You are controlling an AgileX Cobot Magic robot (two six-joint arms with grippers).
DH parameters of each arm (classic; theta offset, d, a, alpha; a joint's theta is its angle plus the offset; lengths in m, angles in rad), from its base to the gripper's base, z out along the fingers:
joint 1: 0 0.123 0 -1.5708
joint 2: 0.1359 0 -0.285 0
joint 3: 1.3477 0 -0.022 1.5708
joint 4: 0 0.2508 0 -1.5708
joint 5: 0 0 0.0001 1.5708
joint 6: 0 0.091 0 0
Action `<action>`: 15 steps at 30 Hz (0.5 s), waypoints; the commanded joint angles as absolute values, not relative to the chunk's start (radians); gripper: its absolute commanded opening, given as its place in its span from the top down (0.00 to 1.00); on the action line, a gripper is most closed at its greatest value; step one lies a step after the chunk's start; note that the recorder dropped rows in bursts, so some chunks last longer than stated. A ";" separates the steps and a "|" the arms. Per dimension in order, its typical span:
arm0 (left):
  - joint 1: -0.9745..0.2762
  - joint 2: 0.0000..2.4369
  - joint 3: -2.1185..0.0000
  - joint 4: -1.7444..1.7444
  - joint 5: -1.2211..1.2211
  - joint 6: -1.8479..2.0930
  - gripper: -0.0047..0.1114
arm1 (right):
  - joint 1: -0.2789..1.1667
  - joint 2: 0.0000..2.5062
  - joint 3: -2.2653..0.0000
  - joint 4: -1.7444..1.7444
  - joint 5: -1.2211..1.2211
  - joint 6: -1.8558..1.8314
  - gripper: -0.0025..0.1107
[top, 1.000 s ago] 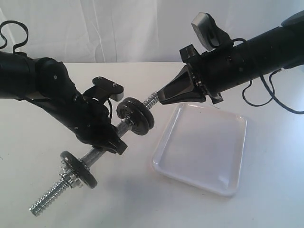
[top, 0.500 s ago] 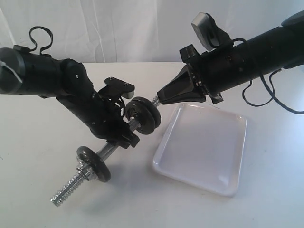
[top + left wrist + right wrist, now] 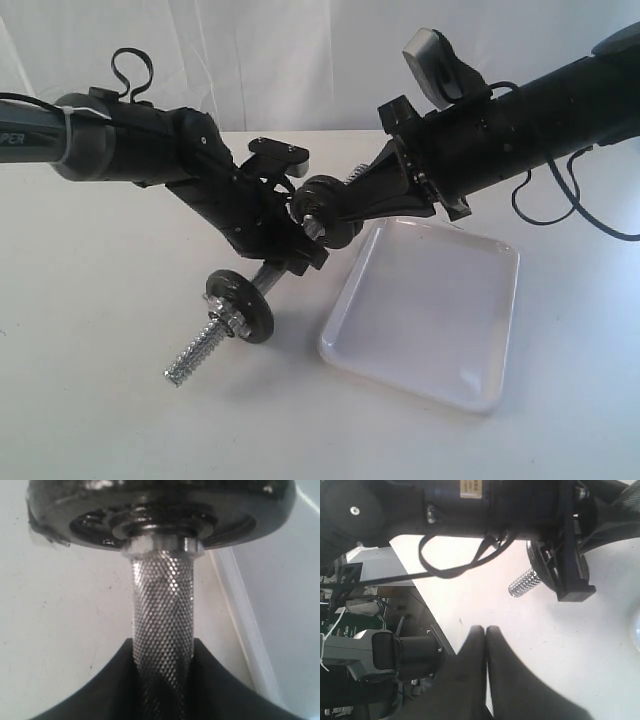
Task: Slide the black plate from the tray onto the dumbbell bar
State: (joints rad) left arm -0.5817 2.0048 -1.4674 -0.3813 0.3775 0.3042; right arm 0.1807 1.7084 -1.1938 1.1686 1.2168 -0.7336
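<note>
Exterior view: left tool (image 3: 290, 258) clenches the dumbbell bar (image 3: 200, 350), which tilts with its threaded end down toward the worktop's (image 3: 100, 400) near-left corner; right tool (image 3: 348, 205) is pinched closed.

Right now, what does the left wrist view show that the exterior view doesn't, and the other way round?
Only the left wrist view: the knurled grip of the dumbbell bar up close, clamped in the left claw, running up to a collar under a black disc. Only the exterior view: the right claw by the upper discs, the threaded lower end and nut. Both: the bar, the left claw's hold, the rim of the white tray.
</note>
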 commanded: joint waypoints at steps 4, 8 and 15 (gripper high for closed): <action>-0.581 1.996 -1.588 -0.497 0.222 0.283 0.96 | 0.183 1.699 -1.197 1.170 1.221 -0.730 0.98; -0.581 2.014 -1.596 -0.500 0.176 0.231 0.96 | 0.183 1.699 -1.197 1.168 1.221 -0.729 0.98; -0.581 2.014 -1.596 -0.500 0.169 0.202 0.96 | 0.183 1.699 -1.197 1.168 1.221 -0.729 0.98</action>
